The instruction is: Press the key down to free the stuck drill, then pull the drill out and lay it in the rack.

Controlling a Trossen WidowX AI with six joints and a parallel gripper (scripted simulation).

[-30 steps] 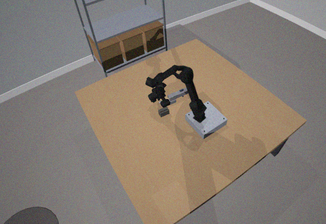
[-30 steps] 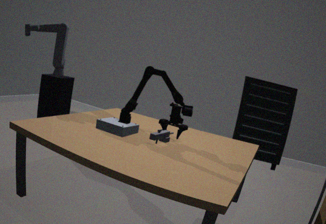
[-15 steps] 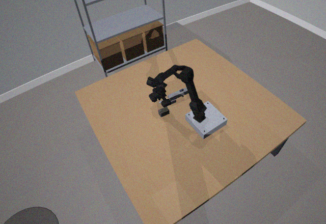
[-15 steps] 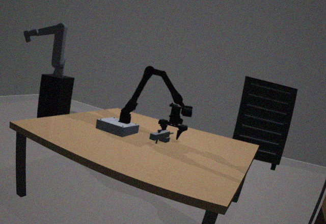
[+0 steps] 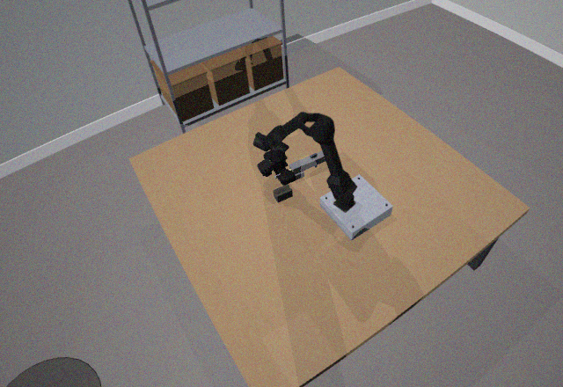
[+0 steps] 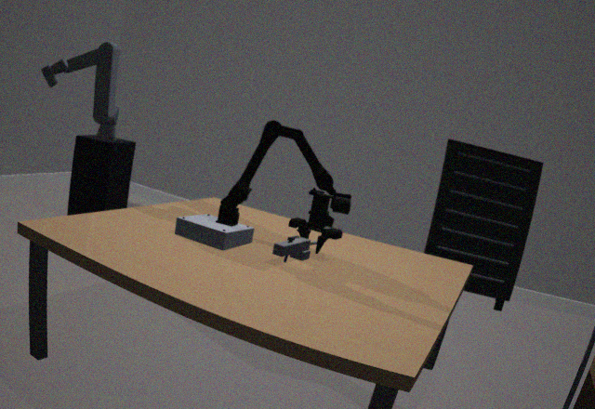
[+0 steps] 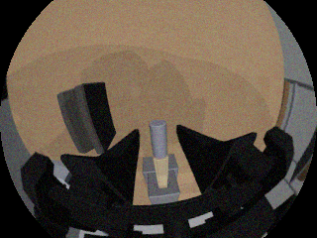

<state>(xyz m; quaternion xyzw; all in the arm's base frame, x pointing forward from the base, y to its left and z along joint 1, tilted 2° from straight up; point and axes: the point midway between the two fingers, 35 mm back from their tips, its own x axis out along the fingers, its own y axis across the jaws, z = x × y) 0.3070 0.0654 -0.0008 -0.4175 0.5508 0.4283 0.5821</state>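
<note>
The grey housing (image 5: 305,163) (image 6: 291,247) (image 7: 163,194) stands in front of the arm's base. The drill (image 7: 158,140), a grey cylinder with a tan tapered shank, sticks out of it. A dark piece on top of the housing, apparently the key (image 5: 313,156), is small and dim; how deep it sits cannot be told. My gripper (image 6: 312,244) (image 7: 158,130) points down and is open, its fingers on both sides of the drill with gaps showing. The dark grooved block, apparently the rack (image 5: 282,193) (image 7: 72,121), lies beside the gripper, left in the wrist view.
The arm's pale base box (image 5: 363,208) (image 6: 211,231) stands on the wooden table (image 5: 218,237) (image 6: 240,294) behind the housing. Beyond the table are a shelf unit (image 5: 218,37), a second arm on a black pedestal (image 6: 100,174) and a dark upright panel (image 6: 482,217).
</note>
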